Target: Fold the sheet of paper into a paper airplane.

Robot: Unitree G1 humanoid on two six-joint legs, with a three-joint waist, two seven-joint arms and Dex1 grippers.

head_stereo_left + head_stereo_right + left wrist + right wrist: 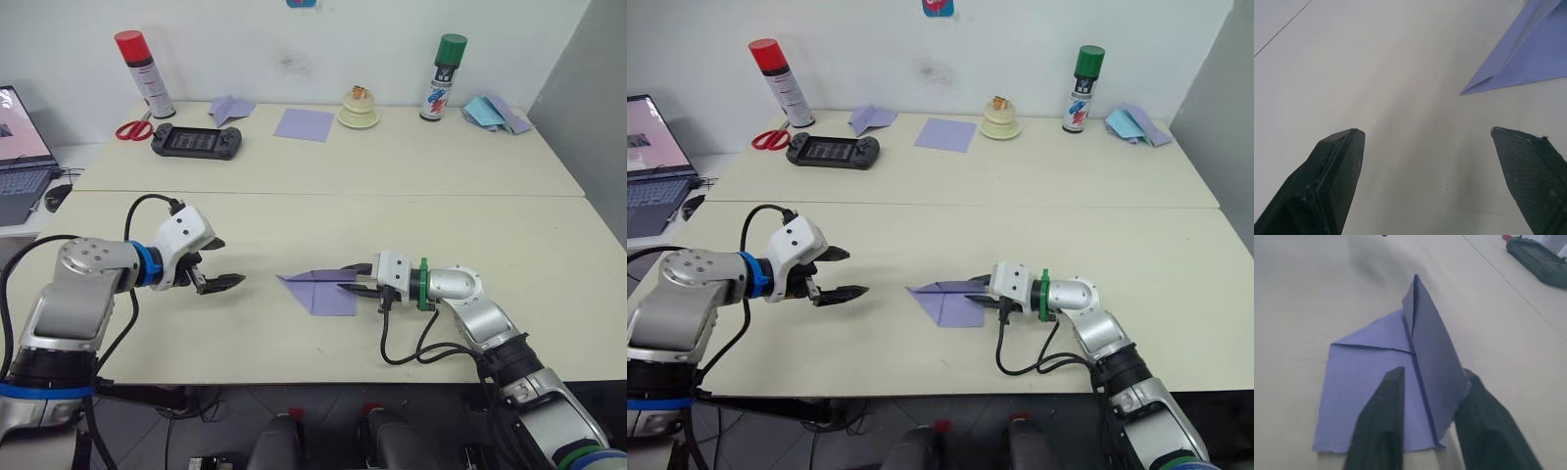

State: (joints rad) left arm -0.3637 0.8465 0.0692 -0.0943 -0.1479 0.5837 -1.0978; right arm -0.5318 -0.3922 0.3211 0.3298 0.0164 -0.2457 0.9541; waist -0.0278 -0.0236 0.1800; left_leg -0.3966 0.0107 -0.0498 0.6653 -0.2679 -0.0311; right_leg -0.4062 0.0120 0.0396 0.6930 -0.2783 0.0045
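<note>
The sheet of paper point(319, 287) lies partly folded on the near table point(294, 338), its point aimed at 9 o'clock, one half flat and the other flap lifted along the centre crease. My right claw point(1432, 391) comes in from 3 o'clock and is closing on that raised flap, one finger on either side of it. My left claw point(221, 262) hovers over bare tabletop at 9 o'clock from the paper, well apart from it, fingers point(1334, 169) spread wide around nothing. On the far table, at 12 o'clock, lie a smooth lavender square point(304, 123), a black game console point(196, 141), red scissors point(133, 129), two spray cans point(143, 72) and some light-blue paper pieces point(482, 110).
</note>
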